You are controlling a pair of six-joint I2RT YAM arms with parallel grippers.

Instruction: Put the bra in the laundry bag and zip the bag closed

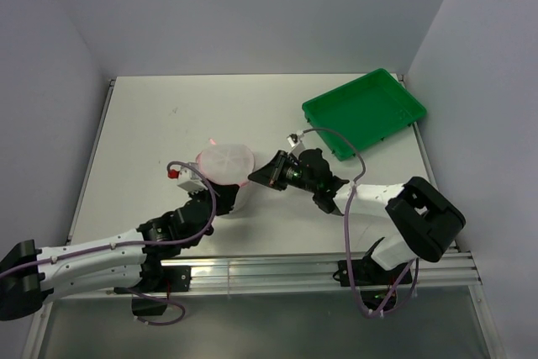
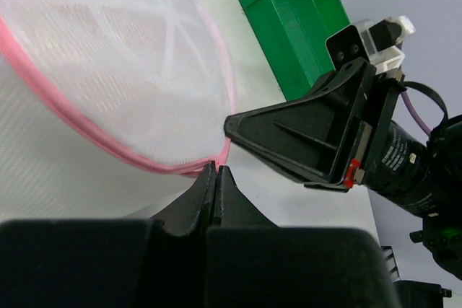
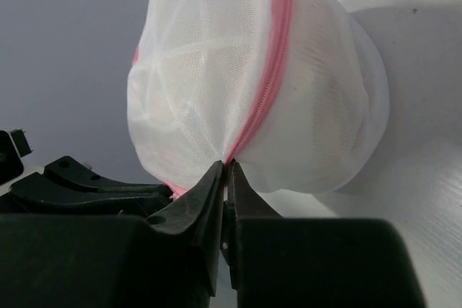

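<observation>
The laundry bag [image 1: 225, 162] is a rounded white mesh pouch with a pink zipper rim, in the middle of the table. It fills the left wrist view [image 2: 108, 55] and the right wrist view [image 3: 216, 70]. My left gripper [image 1: 224, 192] is shut on the pink rim at the bag's near edge [image 2: 215, 169]. My right gripper [image 1: 255, 176] is shut on the pink zipper line at the bag's right side [image 3: 226, 164]. The two grippers' tips are close together. The bra does not show as a separate thing; the mesh hides what is inside.
A green plastic tray [image 1: 366, 111] stands at the back right and also shows in the left wrist view [image 2: 296, 27]. Grey walls close in the table on the left, back and right.
</observation>
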